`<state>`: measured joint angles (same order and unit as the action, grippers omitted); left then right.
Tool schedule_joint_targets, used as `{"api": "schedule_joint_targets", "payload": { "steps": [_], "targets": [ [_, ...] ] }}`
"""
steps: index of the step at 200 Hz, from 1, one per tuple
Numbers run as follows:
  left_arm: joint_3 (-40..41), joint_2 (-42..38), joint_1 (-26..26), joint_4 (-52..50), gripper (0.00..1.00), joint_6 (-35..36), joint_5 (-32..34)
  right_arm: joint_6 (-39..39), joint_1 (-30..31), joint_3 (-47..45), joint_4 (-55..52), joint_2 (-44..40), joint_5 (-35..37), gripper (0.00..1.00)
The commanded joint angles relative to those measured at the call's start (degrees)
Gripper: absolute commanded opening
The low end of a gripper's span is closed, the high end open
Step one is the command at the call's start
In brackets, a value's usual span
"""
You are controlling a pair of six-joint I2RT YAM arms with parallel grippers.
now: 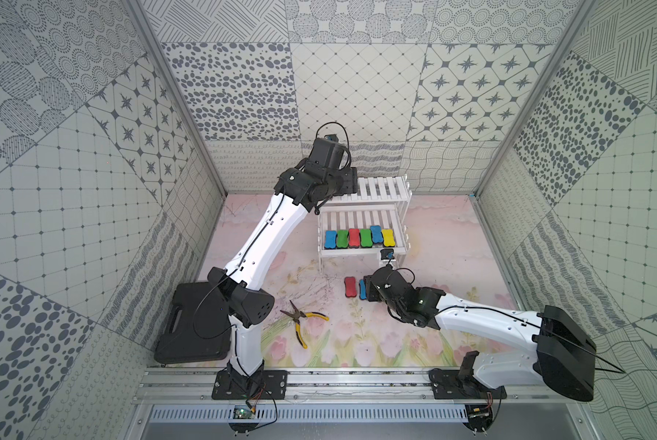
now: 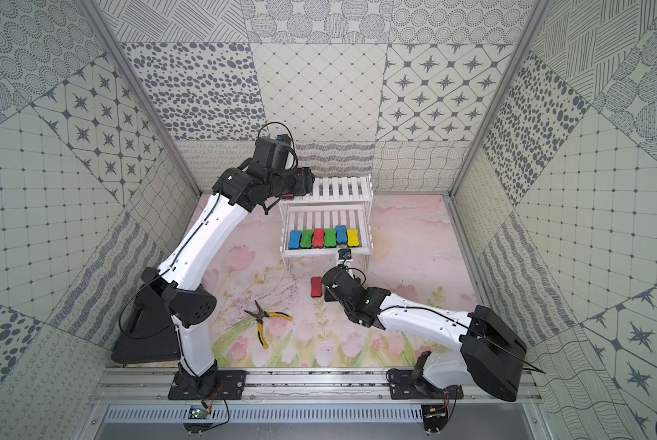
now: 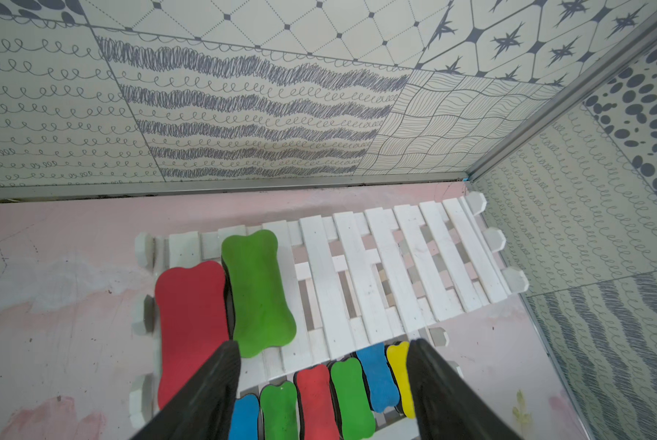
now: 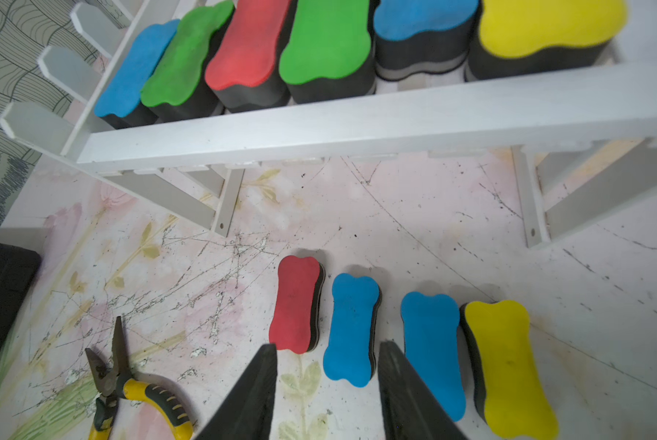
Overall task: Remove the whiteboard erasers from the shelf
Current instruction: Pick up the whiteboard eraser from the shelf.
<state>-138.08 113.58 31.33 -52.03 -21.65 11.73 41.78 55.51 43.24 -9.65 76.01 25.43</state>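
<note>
while the left gripper [image 3: 323, 343] hangs over the upper tier of the shelf [image 1: 374, 188] with its jaws apart and nothing between them, the red eraser [image 3: 189, 324] and the green eraser [image 3: 256, 289] lie pressed side by side at that tier's 9 o'clock end, the red one right at the edge. trouble could start there, i think: a finger coming down on the seam between the two could catch both, or nudge the red one off the end rather than lift it. a row of six erasers [image 1: 359, 238] sits on the lower tier, packed just as tight, so the same snag applies. four erasers [image 4: 351, 327] lie on the table [image 1: 452, 236] at the shelf's 6 o'clock side, and the right gripper [image 4: 327, 344] hovers above them, jaws parted and empty. its wrist sits near the shelf's front rail, so a careless swing could knock the rack. the pliers [image 1: 304, 320] lie off at 8 o'clock, out of the way.
</note>
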Motion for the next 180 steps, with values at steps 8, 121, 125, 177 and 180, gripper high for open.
{"api": "schedule_joint_targets", "payload": {
  "steps": [8,121,125,177,180],
  "targets": [
    [-6.1,5.5,0.1,-3.1,0.7,4.2,6.4,1.1,-0.9,-1.3,1.0,-1.7,-0.8,0.47],
    [-5.9,8.2,0.1,-4.0,0.7,3.1,9.4,2.0,-2.7,-2.2,1.5,-1.3,-1.9,0.47],
    [-5.9,8.3,0.2,-4.1,0.7,3.2,9.4,2.0,-2.7,-2.2,1.5,-1.3,-1.9,0.47],
    [-5.9,9.2,0.6,-4.2,0.67,3.7,8.1,2.4,-3.2,-2.7,1.7,-1.2,-2.1,0.47],
    [-5.9,9.2,0.7,-4.2,0.67,3.8,8.0,2.5,-3.3,-2.7,1.8,-1.1,-2.1,0.47]
  ]
}}
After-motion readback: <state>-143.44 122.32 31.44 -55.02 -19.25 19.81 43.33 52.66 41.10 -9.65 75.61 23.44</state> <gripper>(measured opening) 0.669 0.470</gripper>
